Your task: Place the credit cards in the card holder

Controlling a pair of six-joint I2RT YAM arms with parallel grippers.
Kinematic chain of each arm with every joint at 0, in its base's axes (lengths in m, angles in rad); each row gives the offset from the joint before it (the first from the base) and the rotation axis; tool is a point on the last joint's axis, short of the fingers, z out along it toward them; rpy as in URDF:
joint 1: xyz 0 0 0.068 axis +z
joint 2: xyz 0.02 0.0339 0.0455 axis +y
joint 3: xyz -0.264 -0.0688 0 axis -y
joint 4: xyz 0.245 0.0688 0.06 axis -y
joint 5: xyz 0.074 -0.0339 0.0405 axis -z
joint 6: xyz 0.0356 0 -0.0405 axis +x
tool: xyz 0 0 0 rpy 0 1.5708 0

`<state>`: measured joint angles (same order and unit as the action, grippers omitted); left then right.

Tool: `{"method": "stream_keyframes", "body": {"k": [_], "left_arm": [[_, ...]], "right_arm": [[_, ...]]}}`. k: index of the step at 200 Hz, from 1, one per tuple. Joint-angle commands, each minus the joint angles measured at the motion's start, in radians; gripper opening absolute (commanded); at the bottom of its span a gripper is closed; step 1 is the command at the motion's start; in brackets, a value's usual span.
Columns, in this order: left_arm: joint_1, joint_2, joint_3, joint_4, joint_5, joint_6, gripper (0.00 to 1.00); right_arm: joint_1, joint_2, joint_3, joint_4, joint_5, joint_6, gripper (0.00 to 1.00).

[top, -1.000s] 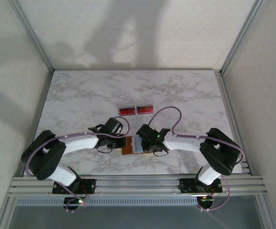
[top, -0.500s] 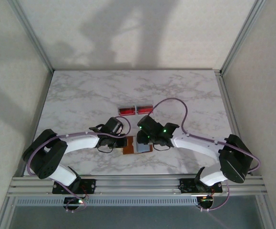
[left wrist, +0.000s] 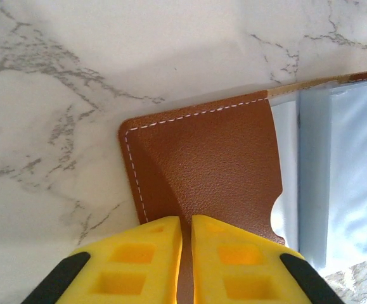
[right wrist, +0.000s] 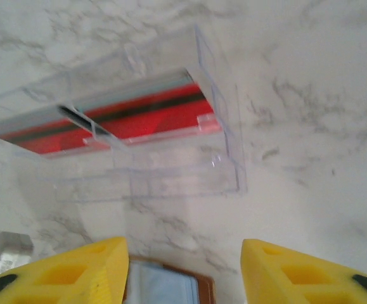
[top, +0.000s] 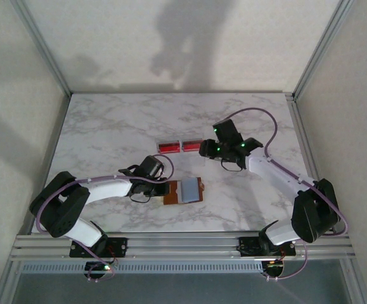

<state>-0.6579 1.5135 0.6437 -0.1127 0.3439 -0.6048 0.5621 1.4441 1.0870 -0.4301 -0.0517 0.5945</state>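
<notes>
Your left tool (left wrist: 186,253) pinches a flap of the card holder (left wrist: 202,158); pale plastic sleeves lie inside. Beyond the card holder, your right tool (right wrist: 183,272) gapes wide.

card holder (top: 170,192) on the table (top: 107,126), no card lying on it, tray (top: 181,140) behind it with cards (top: 168,147) inside

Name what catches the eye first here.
The red credit cards glow inside a clear tray mid-table, with the right hand open just before it. Closer in, the brown card holder lies open showing pale blue plastic sleeves, its left flap pinched by the left hand.
</notes>
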Motion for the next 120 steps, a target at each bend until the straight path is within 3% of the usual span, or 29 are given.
{"method": "stream_keyframes", "body": {"k": [1, 27, 35, 55, 80, 120], "left_arm": [[-0.004, 0.006, -0.032, -0.045, -0.034, 0.005, 0.15], [-0.005, -0.004, -0.042, -0.033, -0.028, 0.001, 0.15], [-0.005, 0.001, -0.038, -0.036, -0.026, 0.005, 0.15], [-0.006, 0.002, -0.036, -0.038, -0.024, 0.007, 0.15], [-0.005, 0.004, -0.047, -0.024, -0.015, 0.010, 0.17], [-0.006, -0.013, -0.049, -0.028, -0.022, 0.005, 0.17]], "right_arm": [[-0.065, 0.036, 0.031, 0.120, -0.141, -0.171, 0.53], [-0.118, 0.127, 0.111, 0.171, -0.365, -0.370, 0.62], [-0.110, 0.155, 0.159, 0.132, -0.341, -0.455, 0.68], [-0.103, 0.190, 0.178, 0.188, -0.270, -0.603, 0.72], [-0.123, 0.314, 0.348, 0.061, -0.319, -0.704, 0.59], [-0.140, 0.553, 0.651, -0.264, -0.483, -0.958, 0.49]]}}
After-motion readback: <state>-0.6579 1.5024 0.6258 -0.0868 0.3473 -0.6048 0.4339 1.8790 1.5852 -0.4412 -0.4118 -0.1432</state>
